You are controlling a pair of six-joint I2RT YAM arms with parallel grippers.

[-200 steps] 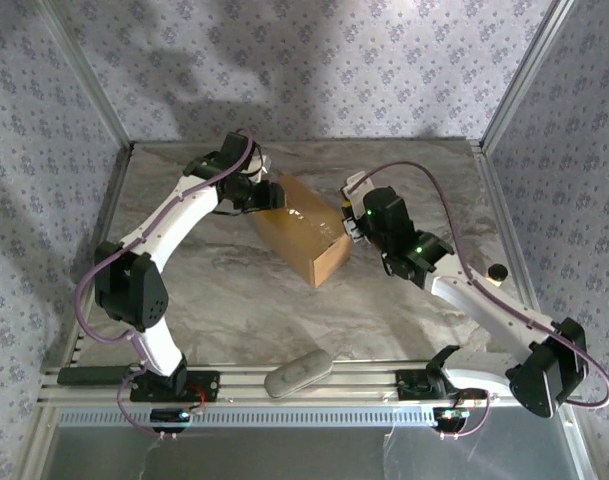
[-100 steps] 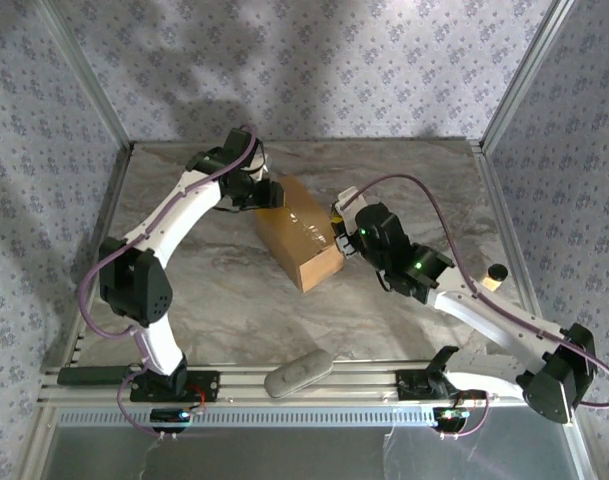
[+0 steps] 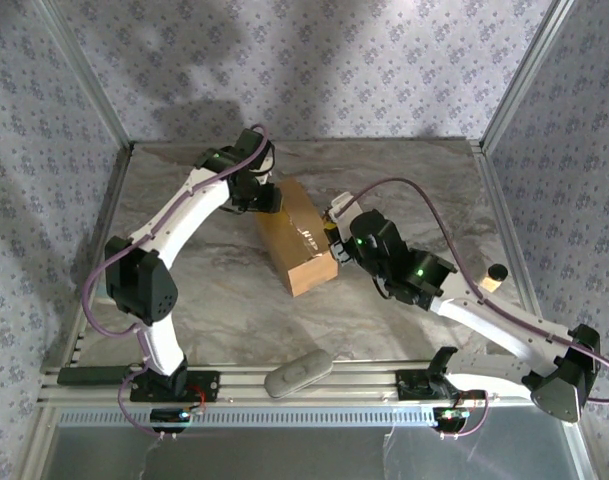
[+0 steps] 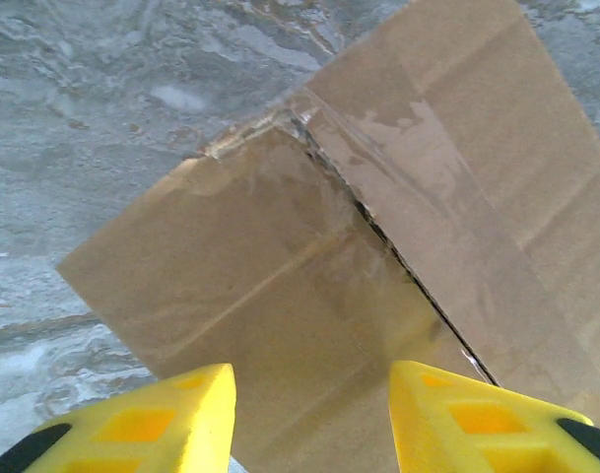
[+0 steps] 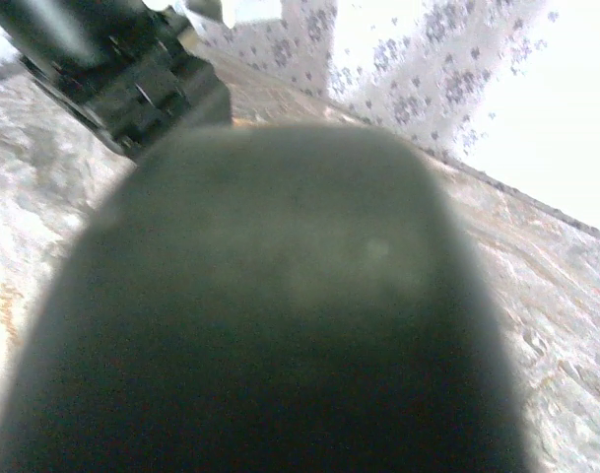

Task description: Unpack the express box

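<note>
opening stage, with left gripper (image 4: 311,399) parted above the box (image 4: 231,286) seam (image 4: 378,222) and right gripper (image 3: 334,228) seemingly against its side, grip unreadable; next, splitting it open.

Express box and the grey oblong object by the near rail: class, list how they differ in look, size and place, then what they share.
The express box is brown cardboard with sharp edges; the grey oblong object is rounded. The express box is clearly larger than the grey oblong object. The express box lies mid-way across the table; the grey oblong object lies on the near rail. Both lie flat, at a slant.
</note>
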